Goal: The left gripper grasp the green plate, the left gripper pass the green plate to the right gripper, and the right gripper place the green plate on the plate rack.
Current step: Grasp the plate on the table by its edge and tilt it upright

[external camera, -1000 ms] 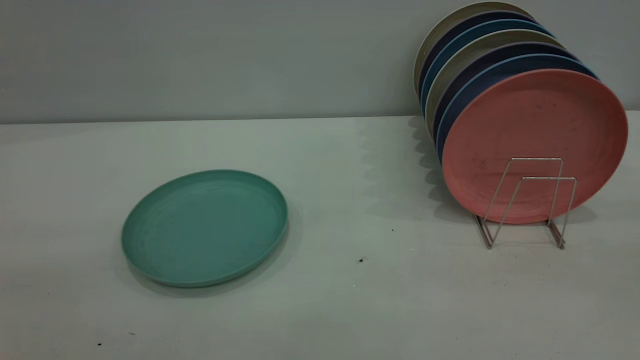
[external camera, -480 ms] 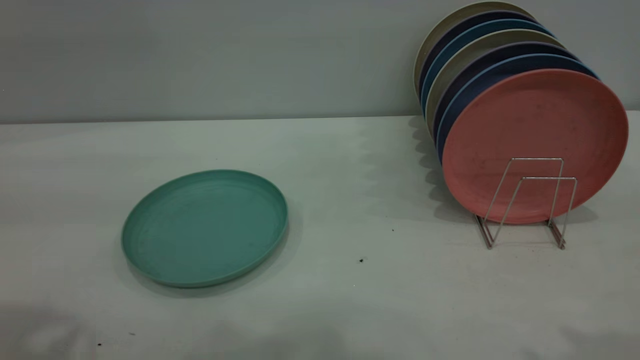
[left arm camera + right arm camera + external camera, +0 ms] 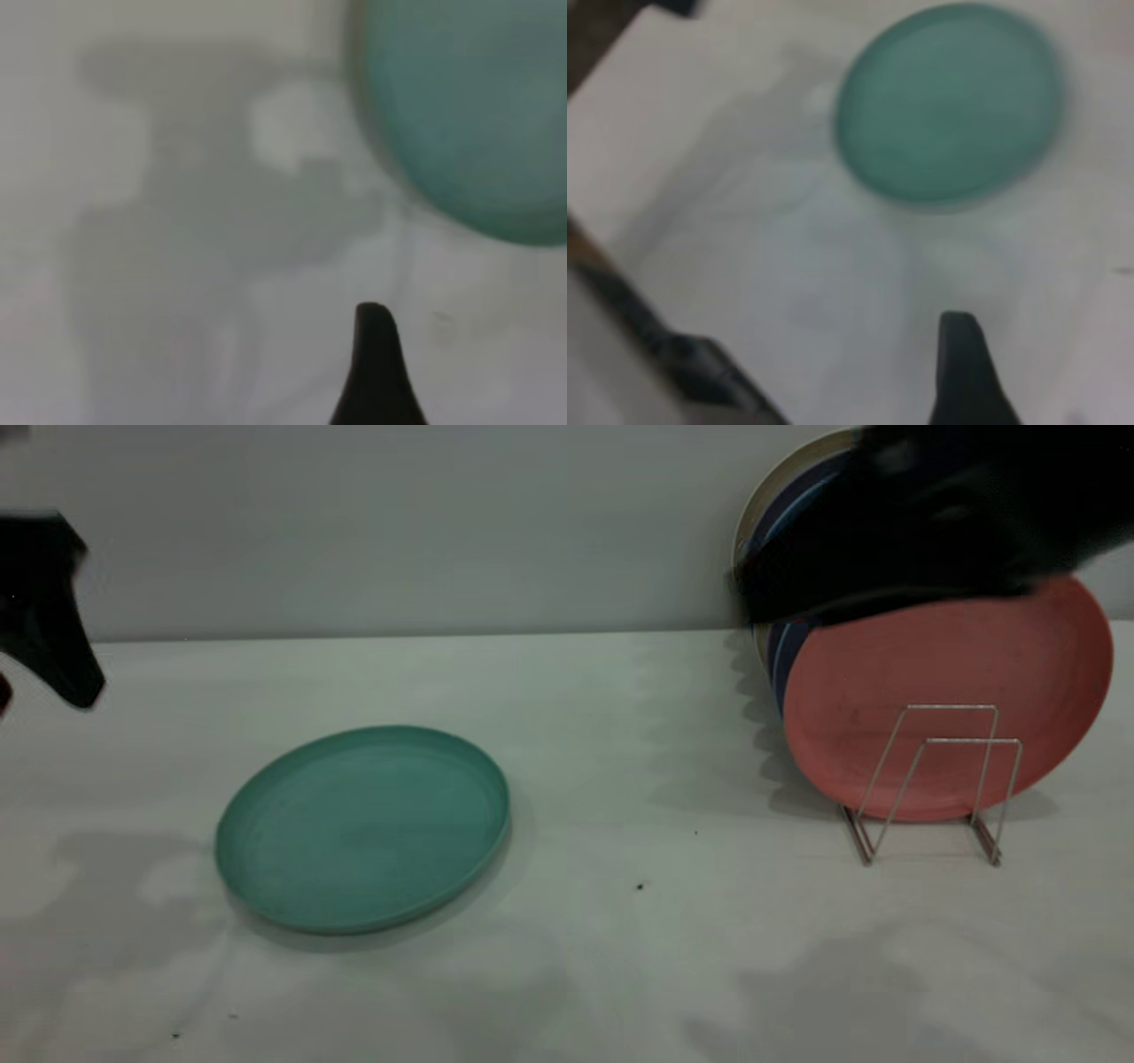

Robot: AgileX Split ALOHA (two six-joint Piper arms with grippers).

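Green plate (image 3: 363, 828) flat on the white desk (image 3: 620, 957), left of centre in the exterior view, rim up, touching nothing else. Well apart from the plate rack (image 3: 930, 788), set at the desk's right side. In the rack, a row of upright plates: salmon-pink plate (image 3: 948, 700) at the front, dark blue plates (image 3: 784, 651) and a pale one behind, mostly hidden. Two bare wire loops free in front of the pink plate.

Left end effector (image 3: 44, 629) at the far left edge of the exterior view, raised above the desk, up and to the left of the green plate, not touching it. Only one dark fingertip (image 3: 376, 372) visible in the left wrist view, with the plate's edge (image 3: 469, 115) beyond it; open or closed, cannot tell.

Right end effector (image 3: 921, 522) high at the upper right, a dark blurred mass across the tops of the racked plates. One fingertip (image 3: 966, 372) showing in the right wrist view, green plate (image 3: 948, 102) farther off on the desk; open or closed, cannot tell. Nothing gripped by either.
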